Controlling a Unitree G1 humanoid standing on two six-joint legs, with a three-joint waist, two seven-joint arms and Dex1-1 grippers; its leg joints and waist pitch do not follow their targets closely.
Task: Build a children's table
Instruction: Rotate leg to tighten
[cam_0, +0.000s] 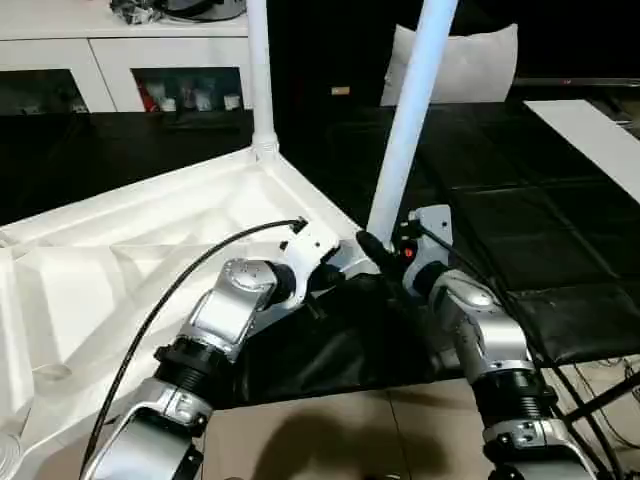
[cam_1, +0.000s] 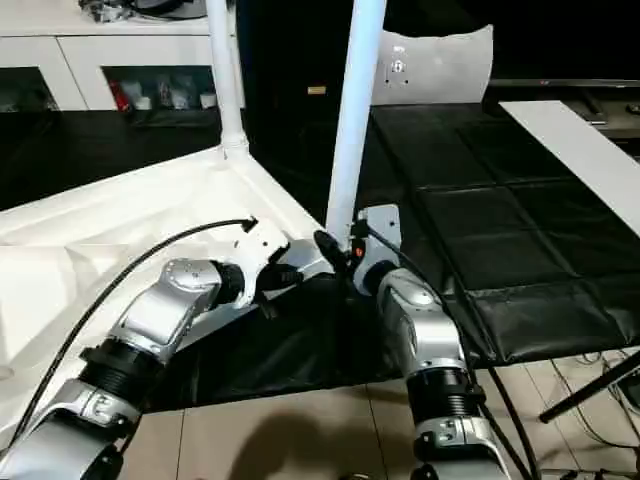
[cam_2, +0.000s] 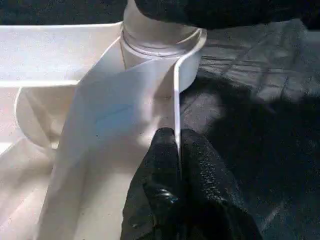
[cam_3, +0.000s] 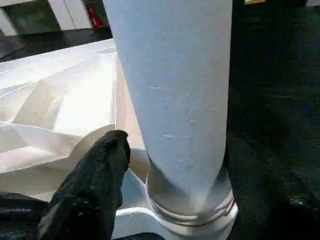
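Black fingers of the left gripper (cam_2: 177, 150) pinch the thin rim of the white plastic table top (cam_0: 150, 250), lying upside down on black mats (cam_0: 520, 230); the right gripper (cam_0: 385, 250) stands open around a leg (cam_0: 410, 110) seated in the near corner socket. Both legs' tops are cropped

A black quilted mat (cam_0: 520, 230) is covering the work surface and hanging over its near edge above a pale tiled floor (cam_0: 330, 440). A white cabinet (cam_0: 110, 55) with glass-fronted compartments is standing at the far left. A white pillow (cam_0: 470, 65) is leaning against the dark back, and a flat white board (cam_0: 590, 135) is lying at the right.
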